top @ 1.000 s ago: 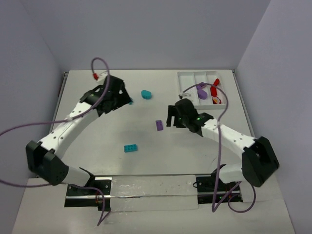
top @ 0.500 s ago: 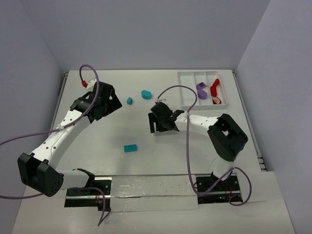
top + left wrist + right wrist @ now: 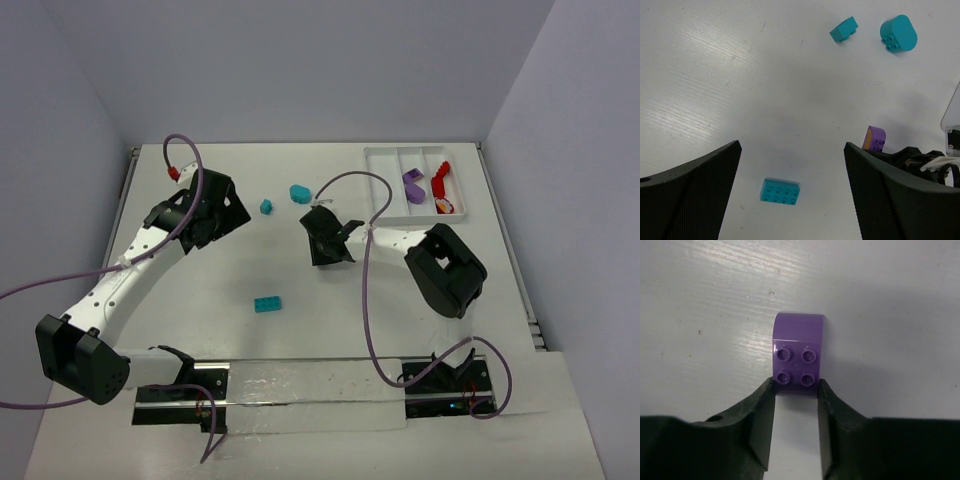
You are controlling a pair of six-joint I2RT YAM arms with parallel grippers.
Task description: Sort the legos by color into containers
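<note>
Purple rounded plastic lego (image 3: 798, 355): lying studs-up on the white tabletop (image 3: 880, 300), near its middle and well apart from the tray, sitting between the fingertips of the right gripper.
Handling: judging it light, stiff and smooth-walled, so likely to squirt out of a shallow pinch. Its two flat side walls below the four studs look like the place to take hold, not the curved end.
Right gripper (image 3: 796, 390): clenching on the purple rounded plastic lego, with the pads touching its side walls at the near end only. Most of the piece, curved end included, is sticking out beyond the tips. Not yet lifting, going by the piece resting flat on the tabletop.
Next move: probably needing a deeper bite or a slow lift, to avoid the piece twisting between the tips.
Left gripper (image 3: 791, 146): hanging released, fingers wide apart, grasping nothing, over bare tabletop.
White three-compartment plastic tray (image 3: 385, 185): standing at the far right of the tabletop, carrying two purple pieces (image 3: 412, 186) in the middle compartment and red pieces (image 3: 441, 180) in the right one.
Teal legos: waiting loose on the tabletop. These are a small teal brick (image 3: 780, 191) near the left gripper, and a long teal brick (image 3: 843, 29) and a rounded teal piece (image 3: 898, 33) farther off.
</note>
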